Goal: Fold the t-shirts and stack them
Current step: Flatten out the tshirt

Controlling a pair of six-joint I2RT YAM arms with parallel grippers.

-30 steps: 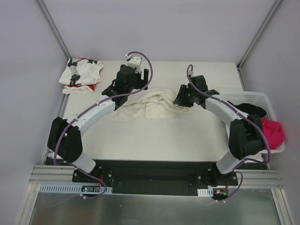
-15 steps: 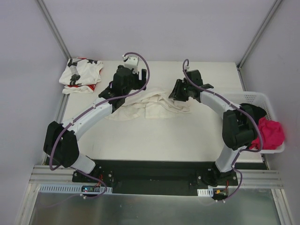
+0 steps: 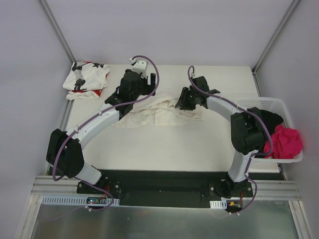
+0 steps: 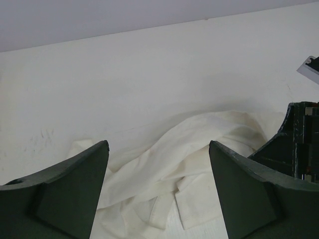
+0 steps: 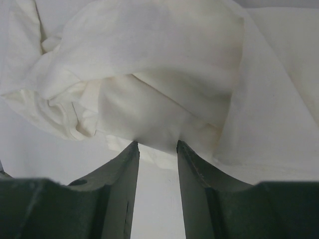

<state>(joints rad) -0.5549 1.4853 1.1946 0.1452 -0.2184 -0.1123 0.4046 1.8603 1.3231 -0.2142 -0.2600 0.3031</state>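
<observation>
cream shirt (image 3: 164, 112) lies crumpled on the table (image 3: 174, 144), middle toward the far edge; star shirt (image 3: 85, 79) sits in the far left corner. left gripper (image 4: 158, 144) hangs wide open over the cream shirt, holding nothing. right gripper (image 5: 157, 144) is half open, tips at the shirt's fold, nothing pinched.

Table (image 3: 164, 144) in front of me: pale, matte top, walled at the back and at both sides.

Items lying directly on it:
1. Cream-white t-shirt (image 3: 159, 112), crumpled in loose folds, at mid-width toward the far edge.
2. Star-print t-shirt (image 3: 85, 79), white with black stars and red marks, bunched in the far corner on my left, well apart from item 1.
3. White perforated basket (image 3: 271, 101), along the edge on my right.
</observation>
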